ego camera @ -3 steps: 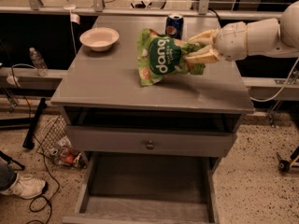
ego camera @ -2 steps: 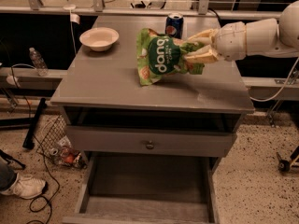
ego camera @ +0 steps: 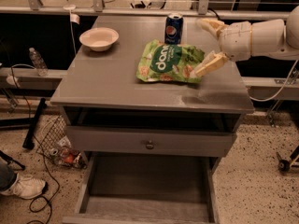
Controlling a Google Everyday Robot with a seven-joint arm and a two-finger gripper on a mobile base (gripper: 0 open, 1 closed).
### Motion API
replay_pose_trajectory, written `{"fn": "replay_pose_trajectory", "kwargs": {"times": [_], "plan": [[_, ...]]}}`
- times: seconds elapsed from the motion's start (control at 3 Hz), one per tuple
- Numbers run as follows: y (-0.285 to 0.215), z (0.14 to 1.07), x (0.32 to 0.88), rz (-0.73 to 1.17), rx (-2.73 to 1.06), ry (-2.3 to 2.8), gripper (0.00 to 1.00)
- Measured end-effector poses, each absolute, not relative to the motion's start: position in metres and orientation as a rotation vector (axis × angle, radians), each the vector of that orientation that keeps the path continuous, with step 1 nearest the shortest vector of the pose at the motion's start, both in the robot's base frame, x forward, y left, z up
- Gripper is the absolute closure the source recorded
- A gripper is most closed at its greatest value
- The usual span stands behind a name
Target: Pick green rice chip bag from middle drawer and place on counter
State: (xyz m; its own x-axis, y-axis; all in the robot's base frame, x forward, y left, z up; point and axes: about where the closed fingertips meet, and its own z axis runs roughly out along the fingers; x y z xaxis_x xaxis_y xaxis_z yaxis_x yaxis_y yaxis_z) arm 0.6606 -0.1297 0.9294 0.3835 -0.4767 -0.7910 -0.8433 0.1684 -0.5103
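The counter (ego camera: 112, 83) fills the middle of my view, a flat grey top with a slight sheen. Below it, at the bottom of the frame, the middle drawer (ego camera: 149, 183) stands pulled out and its plain floor is bare. Between the two sits a shut drawer front (ego camera: 107, 141) with a small round knob (ego camera: 149, 145), and there is a dark gap just under the counter's edge.

The white arm (ego camera: 261, 36) comes in from the right edge of the frame, over the counter's right side. The gripper (ego camera: 202, 48) sits at the right end of the bag with its two fingers spread wide apart and nothing between them. One finger points toward the upper left, near the can. The lower finger (ego camera: 210, 65) slants down to the left, and its tip overlaps the bag's right edge from where I look. I can't tell whether it is touching.

The green rice chip bag (ego camera: 168, 62) lies flat on the counter, right of centre, logo side up, with the white lettering running diagonally. It is not in the drawer.

A pale bowl (ego camera: 99, 38) stands upright on the counter's upper left part, well apart from the bag. A blue soda can (ego camera: 174, 28) stands upright just behind the bag, toward the top of the frame.

On the floor at lower left I see a wire basket (ego camera: 53, 134) beside the cabinet and a white shoe (ego camera: 25, 185). A water bottle (ego camera: 36, 62) stands on a ledge at the left edge.
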Motion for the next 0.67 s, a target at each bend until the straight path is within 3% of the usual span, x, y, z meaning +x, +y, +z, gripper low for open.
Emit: {"fn": "replay_pose_trajectory", "kwargs": {"times": [0.33,0.67], "plan": [[-0.164,0.945,0.657,0.294,-1.415,1.361,0.0],[-0.234,0.962,0.644,0.185,-1.256,1.552,0.0]]}}
